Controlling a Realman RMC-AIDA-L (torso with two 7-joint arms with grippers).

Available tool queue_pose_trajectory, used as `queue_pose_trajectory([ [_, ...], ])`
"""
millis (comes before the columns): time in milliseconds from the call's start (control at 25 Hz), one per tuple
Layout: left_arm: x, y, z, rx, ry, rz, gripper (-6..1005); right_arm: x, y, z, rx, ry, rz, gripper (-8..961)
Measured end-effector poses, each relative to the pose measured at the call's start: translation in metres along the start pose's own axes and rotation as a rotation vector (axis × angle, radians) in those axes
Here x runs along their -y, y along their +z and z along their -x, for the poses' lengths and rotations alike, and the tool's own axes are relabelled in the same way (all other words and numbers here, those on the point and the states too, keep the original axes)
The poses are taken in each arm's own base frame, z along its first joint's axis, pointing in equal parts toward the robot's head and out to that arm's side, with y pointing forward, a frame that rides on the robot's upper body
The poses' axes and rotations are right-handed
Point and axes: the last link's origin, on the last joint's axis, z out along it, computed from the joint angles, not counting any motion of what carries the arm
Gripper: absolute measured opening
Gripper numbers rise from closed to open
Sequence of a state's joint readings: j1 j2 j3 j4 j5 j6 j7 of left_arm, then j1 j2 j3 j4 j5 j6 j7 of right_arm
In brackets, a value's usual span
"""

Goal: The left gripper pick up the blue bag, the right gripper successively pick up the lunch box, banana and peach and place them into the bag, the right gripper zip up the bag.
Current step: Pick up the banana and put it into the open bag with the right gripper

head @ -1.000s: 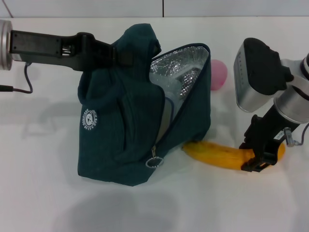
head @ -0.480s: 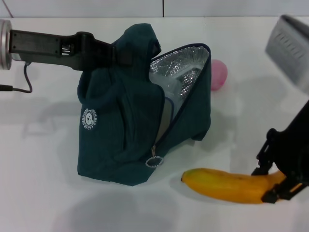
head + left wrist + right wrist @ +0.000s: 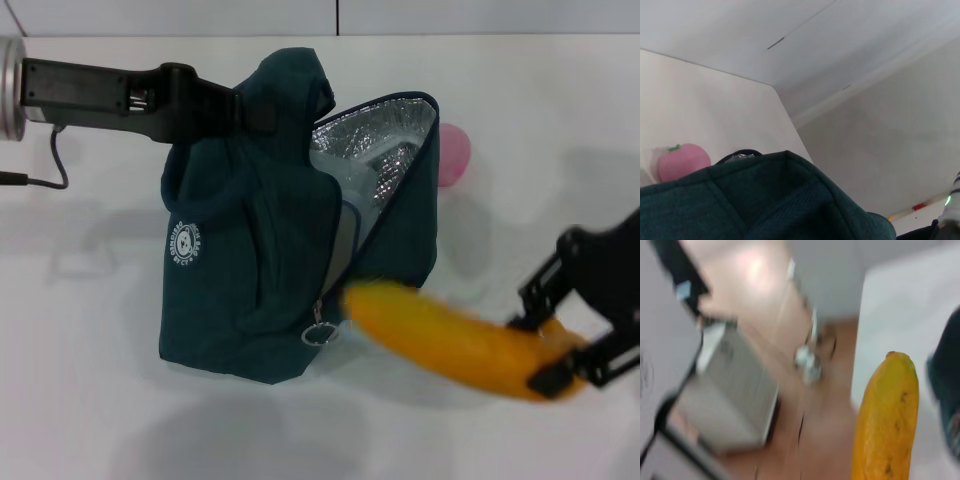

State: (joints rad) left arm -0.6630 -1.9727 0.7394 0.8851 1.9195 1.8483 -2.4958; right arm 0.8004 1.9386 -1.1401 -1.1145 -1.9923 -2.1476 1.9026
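Note:
The blue bag (image 3: pixel 250 260) stands open on the white table, its foil lining showing. My left gripper (image 3: pixel 245 112) is shut on the bag's handle at the top and holds it up. The banana (image 3: pixel 450 345) hangs in the air in front of the bag's right side, its free tip near the zipper ring (image 3: pixel 318 334). My right gripper (image 3: pixel 560 345) is shut on the banana's far end. The banana (image 3: pixel 887 420) stands at the lower right of the right wrist view. The peach (image 3: pixel 452 155) lies behind the bag; the left wrist view shows the peach (image 3: pixel 682 161) past the bag's fabric (image 3: pixel 765 200). The lunch box is hidden.
The white table (image 3: pixel 90 400) stretches around the bag. A black cable (image 3: pixel 45 175) runs across it at the far left.
My right gripper has lifted the banana off the table and swung it leftward, so its tip now reaches the bag's zipper side. The left arm and bag have held still.

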Motion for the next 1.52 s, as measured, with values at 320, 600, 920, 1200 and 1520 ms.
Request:
queue_pose_trajectory([
  [320, 0.000, 0.001, 0.000, 0.004, 0.001, 0.001, 41, 0.008, -0.028, -0.012, 0.391, 0.103, -0.066, 471],
  [600, 0.000, 0.001, 0.001, 0.002, 0.000, 0.004, 42, 0.008, -0.037, -0.025, 0.799, 0.159, -0.028, 481],
  [920, -0.001, 0.002, 0.001, 0.003, 0.001, 0.008, 42, 0.017, -0.008, -0.043, 1.104, 0.316, -0.003, 492],
  [1200, -0.001, 0.003, 0.001, 0.006, 0.002, 0.010, 42, 0.026, 0.025, -0.053, 1.242, 0.484, 0.052, 502],
  [1520, -0.001, 0.004, 0.002, 0.010, 0.000, 0.009, 42, 0.031, 0.047, -0.060, 1.248, 0.564, 0.033, 513],
])
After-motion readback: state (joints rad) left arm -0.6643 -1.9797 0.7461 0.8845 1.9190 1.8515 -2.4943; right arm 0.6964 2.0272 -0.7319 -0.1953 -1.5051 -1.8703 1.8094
